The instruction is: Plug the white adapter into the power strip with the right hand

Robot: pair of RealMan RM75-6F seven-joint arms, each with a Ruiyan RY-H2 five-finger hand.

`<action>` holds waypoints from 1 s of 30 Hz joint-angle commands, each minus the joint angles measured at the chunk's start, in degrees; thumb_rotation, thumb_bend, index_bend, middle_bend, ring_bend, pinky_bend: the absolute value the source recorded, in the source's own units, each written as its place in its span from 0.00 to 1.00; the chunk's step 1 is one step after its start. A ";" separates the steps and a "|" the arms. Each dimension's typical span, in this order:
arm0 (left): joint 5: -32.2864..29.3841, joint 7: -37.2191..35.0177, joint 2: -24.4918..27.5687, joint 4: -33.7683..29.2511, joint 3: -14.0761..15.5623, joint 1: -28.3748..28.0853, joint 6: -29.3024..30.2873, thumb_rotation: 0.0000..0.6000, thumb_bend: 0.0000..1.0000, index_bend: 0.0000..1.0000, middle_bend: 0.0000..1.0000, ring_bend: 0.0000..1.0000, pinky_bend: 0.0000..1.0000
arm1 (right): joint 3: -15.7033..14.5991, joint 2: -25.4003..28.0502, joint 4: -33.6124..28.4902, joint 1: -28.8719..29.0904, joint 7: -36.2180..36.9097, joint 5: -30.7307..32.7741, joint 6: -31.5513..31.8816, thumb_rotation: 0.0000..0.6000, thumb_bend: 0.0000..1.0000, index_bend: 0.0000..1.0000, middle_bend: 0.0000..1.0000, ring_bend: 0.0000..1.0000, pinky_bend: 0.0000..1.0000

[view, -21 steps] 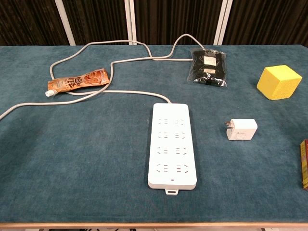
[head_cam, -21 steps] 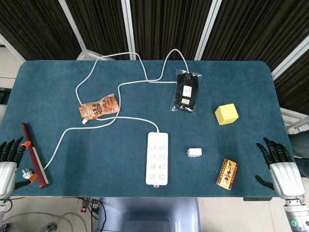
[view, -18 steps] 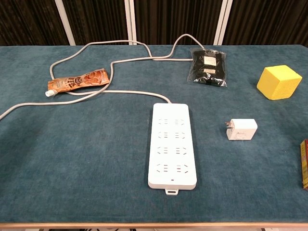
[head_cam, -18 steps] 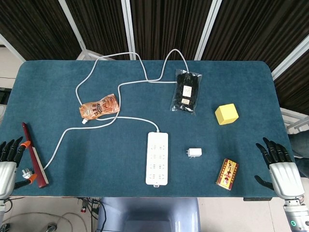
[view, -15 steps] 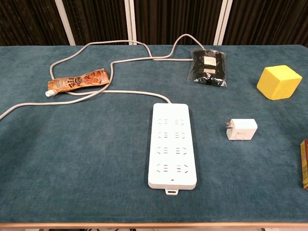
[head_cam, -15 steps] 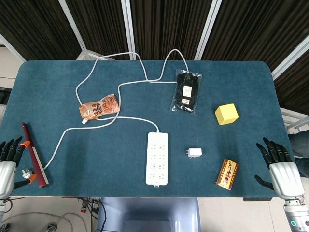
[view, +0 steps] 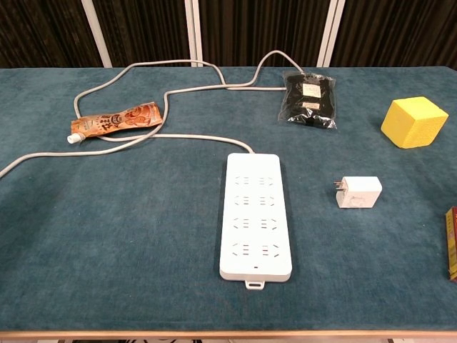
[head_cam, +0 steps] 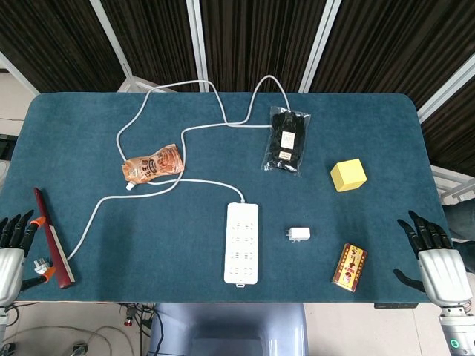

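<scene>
Adapter (head_cam: 299, 234) well apart from fingers (head_cam: 423, 228)

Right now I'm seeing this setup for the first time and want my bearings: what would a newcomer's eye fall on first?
Probably the white power strip lying mid-table near the front edge, its long cable looping toward the back. Just to its right lies the small white adapter, unplugged, prongs facing the strip. The bright yellow cube farther right stands out too, while both hands, left hand and right hand, wait open at the table's front corners.
</scene>
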 commanded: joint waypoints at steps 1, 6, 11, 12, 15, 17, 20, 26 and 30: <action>-0.02 -0.16 0.13 -0.09 -0.02 0.12 0.15 1.00 0.10 0.12 0.00 0.00 0.00 | 0.10 0.19 -0.15 -0.03 0.30 0.19 0.01 1.00 0.18 0.12 0.00 0.14 0.16; -0.09 -0.10 0.19 -0.15 -0.05 0.18 0.18 1.00 0.10 0.12 0.00 0.00 0.00 | -0.13 0.20 -0.25 0.12 0.23 -0.03 -0.42 1.00 0.18 0.12 0.00 0.15 0.16; 0.12 0.10 0.06 -0.17 -0.03 0.13 0.16 1.00 0.10 0.12 0.00 0.00 0.00 | -0.24 0.11 -0.17 0.23 0.08 0.04 -0.81 1.00 0.18 0.12 0.03 0.17 0.17; 0.19 0.08 0.05 -0.16 -0.01 0.15 0.22 1.00 0.10 0.12 0.00 0.00 0.00 | -0.30 0.11 -0.12 0.25 -0.02 0.11 -0.98 1.00 0.18 0.12 0.04 0.18 0.18; 0.35 -0.03 0.10 -0.21 0.04 0.21 0.31 1.00 0.10 0.12 0.00 0.00 0.00 | -0.56 0.30 -0.38 0.37 -0.10 -0.04 -1.43 1.00 0.18 0.12 0.15 0.26 0.22; 0.30 -0.21 0.16 -0.17 -0.02 0.17 0.25 1.00 0.10 0.12 0.00 0.00 0.00 | -0.97 0.96 -1.05 0.60 0.41 -0.52 -2.06 1.00 0.18 0.12 0.26 0.33 0.27; -0.24 -0.31 0.27 -0.16 -0.25 0.17 0.18 1.00 0.10 0.12 0.00 0.00 0.00 | -1.59 3.21 -3.33 1.47 2.22 -0.21 -4.65 1.00 0.18 0.12 0.39 0.46 0.39; -0.06 -0.69 0.40 -0.24 -0.37 0.31 0.62 1.00 0.10 0.12 0.00 0.00 0.00 | 0.01 8.85 -9.43 7.32 3.50 5.75 -16.45 1.00 0.18 0.14 0.53 0.62 0.54; 0.15 -1.03 0.44 -0.18 -0.44 0.47 1.06 1.00 0.10 0.12 0.00 0.00 0.00 | 1.02 12.49 -13.76 12.95 1.41 12.60 -28.25 1.00 0.28 0.17 0.59 0.69 0.62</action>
